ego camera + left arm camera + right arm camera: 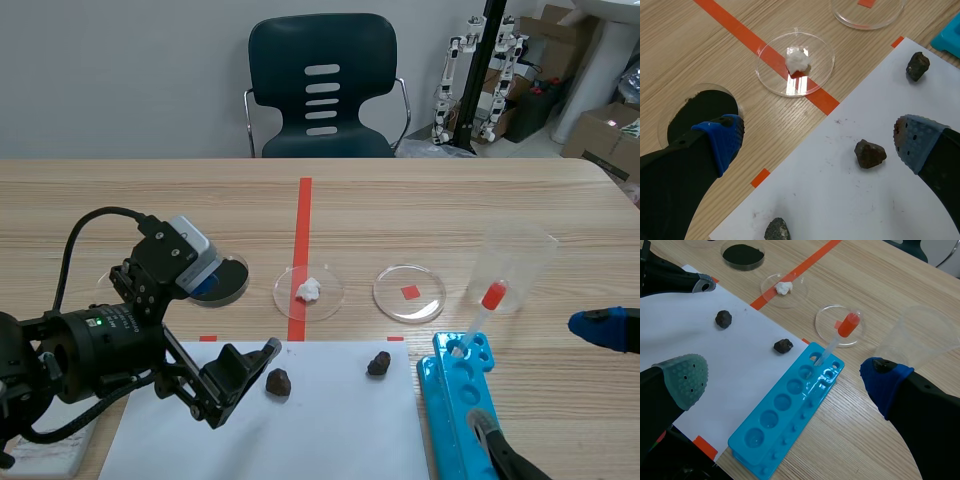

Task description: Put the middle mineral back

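Left tool [816, 144] released; dark-brown lumpy mineral [870, 153] sits nr one blue dotted pad [915, 142]. Shift till centred, drop low, clench gently.

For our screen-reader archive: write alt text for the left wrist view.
The left arm's open pincer hangs over a white paper sheet, a rough dark brown mineral lump lying between its blue-padded fingers, untouched. Ahead, a clear round plastic dish holding a white crumbly lump sits on an orange-red tape line.

White paper [335, 425] on wooden table [450, 205]
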